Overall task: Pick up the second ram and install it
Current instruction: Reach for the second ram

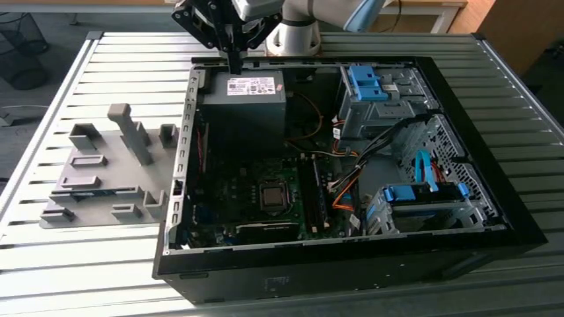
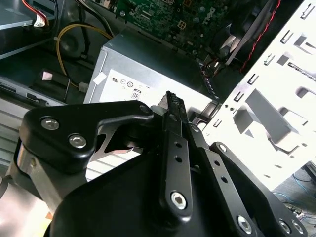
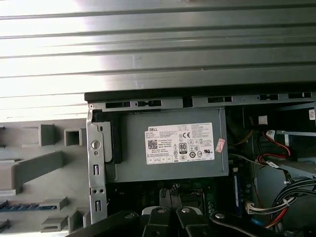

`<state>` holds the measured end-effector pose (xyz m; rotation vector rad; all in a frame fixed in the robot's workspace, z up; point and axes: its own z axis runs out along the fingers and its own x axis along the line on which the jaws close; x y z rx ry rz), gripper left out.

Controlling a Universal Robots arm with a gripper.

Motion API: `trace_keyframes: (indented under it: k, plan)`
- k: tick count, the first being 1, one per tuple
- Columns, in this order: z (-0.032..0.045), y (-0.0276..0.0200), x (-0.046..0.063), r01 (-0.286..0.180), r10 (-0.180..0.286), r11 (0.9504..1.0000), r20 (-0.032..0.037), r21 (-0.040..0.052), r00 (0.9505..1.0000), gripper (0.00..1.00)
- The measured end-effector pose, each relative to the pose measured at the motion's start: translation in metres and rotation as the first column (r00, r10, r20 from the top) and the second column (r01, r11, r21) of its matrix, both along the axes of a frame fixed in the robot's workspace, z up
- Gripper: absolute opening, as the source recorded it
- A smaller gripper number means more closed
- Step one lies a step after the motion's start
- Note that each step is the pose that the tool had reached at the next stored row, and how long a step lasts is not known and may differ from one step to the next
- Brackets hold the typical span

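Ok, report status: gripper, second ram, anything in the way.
Gripper shut, empty, above the power supply. Second ram lies in the grey fixture, apart from gripper. Nothing lying over it.

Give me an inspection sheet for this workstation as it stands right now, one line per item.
Surface: slatted metal table carrying an open computer case and a grey fixture plate.
Job's things: second ram, a blue strip lying in the fixture plate, apart from the tool.
Clutter: nothing seen.
Grippers: tool shut with nothing seen in it, above the power supply, by the case edge nearest the arm's base.
Cables: orange and black wires bundled inside the case beside the motherboard.
Surroundings: wire bin on the floor at the exterior view's left.
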<state>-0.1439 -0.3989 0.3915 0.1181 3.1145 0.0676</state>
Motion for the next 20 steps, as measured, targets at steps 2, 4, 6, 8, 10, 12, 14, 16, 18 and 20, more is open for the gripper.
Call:
trace_keyframes:
  k: [2, 4, 6, 8, 10, 12, 14, 16, 18, 20]
  plan:
    - [0.0000, 0.0000, -0.0011, 0.000, 0.000, 1.0000, -0.0001, 0.0000, 1.0000, 0.11]
    - [-0.0001, 0.0000, -0.0021, 0.000, 0.000, 1.0000, 0.0000, 0.0000, 1.0000, 0.11]
    - [-0.0002, 0.0000, -0.0031, 0.000, 0.000, 1.0000, -0.0001, 0.0000, 1.0000, 0.11]
    - [-0.0003, 0.0000, -0.0040, 0.000, 0.000, 1.0000, -0.0003, 0.0000, 1.0000, 0.11]
    - [-0.0003, 0.0000, -0.0049, 0.000, 0.000, 1.0000, -0.0004, 0.0000, 1.0000, 0.11]
    - [-0.0004, 0.0000, -0.0058, 0.000, 0.000, 1.0000, -0.0004, 0.0000, 1.0000, 0.11]
    - [-0.0005, 0.0000, -0.0068, 0.000, 0.000, 1.0000, -0.0005, 0.0000, 1.0000, 0.11]
    - [-0.0006, 0.0000, -0.0078, 0.000, 0.000, 1.0000, -0.0006, 0.0000, 1.0000, 0.11]
    - [-0.0007, 0.0000, -0.0088, 0.000, 0.000, 1.0000, -0.0006, 0.0000, 1.0000, 0.11]
    - [-0.0007, 0.0000, -0.0099, 0.000, 0.000, 1.0000, -0.0007, 0.0000, 1.0000, 0.11]
